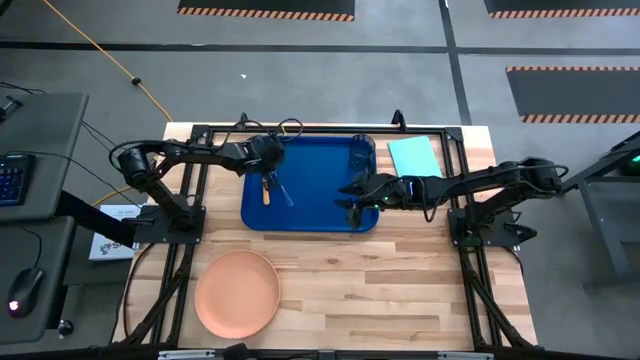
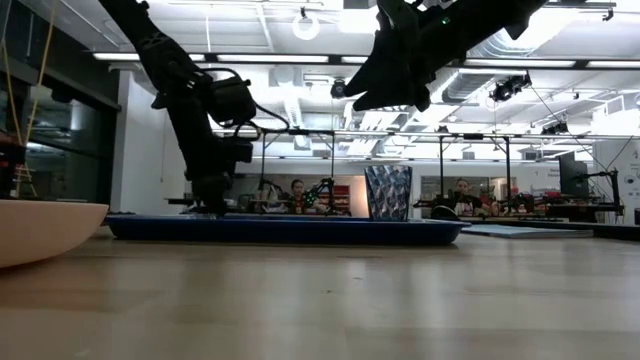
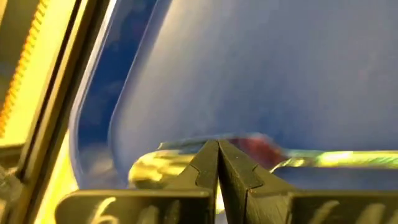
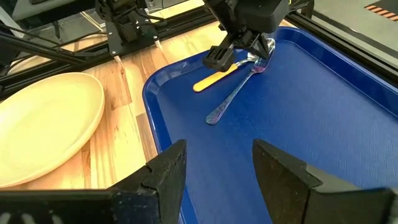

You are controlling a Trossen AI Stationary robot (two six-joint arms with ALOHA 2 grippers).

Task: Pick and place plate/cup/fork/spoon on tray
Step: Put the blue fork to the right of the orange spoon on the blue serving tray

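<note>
High view: the dark-blue tray (image 1: pixel 312 190) lies on the tabletop (image 1: pixel 400 280); the peach-orange plate (image 1: pixel 237 292) sits off the tray, near its corner on the left arm's side.
High view, utensils: an orange-handled utensil (image 1: pixel 267 192) and the spoon (image 1: pixel 283 191) lie on the tray, by its edge on the left arm's side.
High view, grippers: left gripper (image 1: pixel 268 168) over those utensils; right gripper (image 1: pixel 349 195) over the tray's opposite half.
Low view: tray rim and plate edge (image 2: pixel 40 230) seen side-on; people sit in the room beyond.
Left wrist view: fingers (image 3: pixel 205 167) pressed together, gripping nothing, just above the tray floor.
Right wrist view: fingers (image 4: pixel 168 174) partly open and empty; silvery spoon (image 4: pixel 239 87) and yellow-orange handle (image 4: pixel 214 77) lie touching, well beyond them, under the left gripper (image 4: pixel 219 57).
</note>
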